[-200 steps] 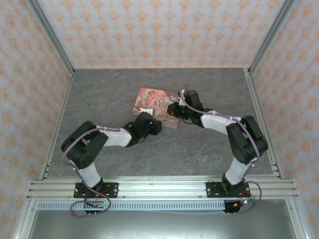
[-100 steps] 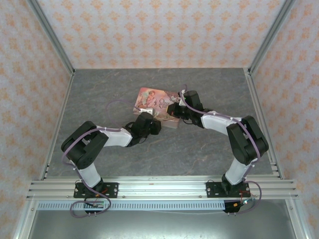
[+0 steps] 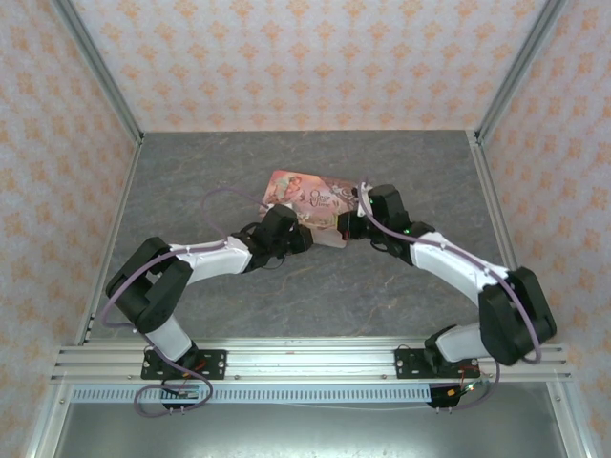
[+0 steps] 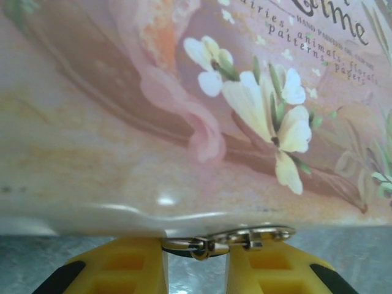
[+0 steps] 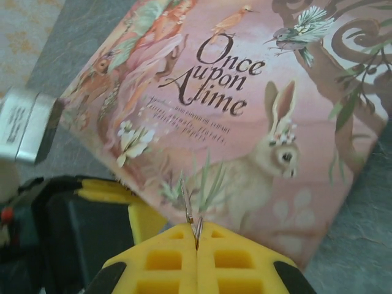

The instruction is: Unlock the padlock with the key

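From above, the left gripper (image 3: 298,239) and right gripper (image 3: 347,227) meet at the pink tin's (image 3: 310,191) near edge.

The left wrist view adds a linked metal loop (image 4: 226,239) across its slightly parted jaws, probably the padlock's shackle. I cannot tell whether they pinch it.

The right wrist view has jaws pressed together on a thin blade, likely the key (image 5: 186,205), sticking out ahead.

Insertion is pending and needs fine alignment.

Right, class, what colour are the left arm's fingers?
Bright yellow fingers, best seen in the left wrist view.
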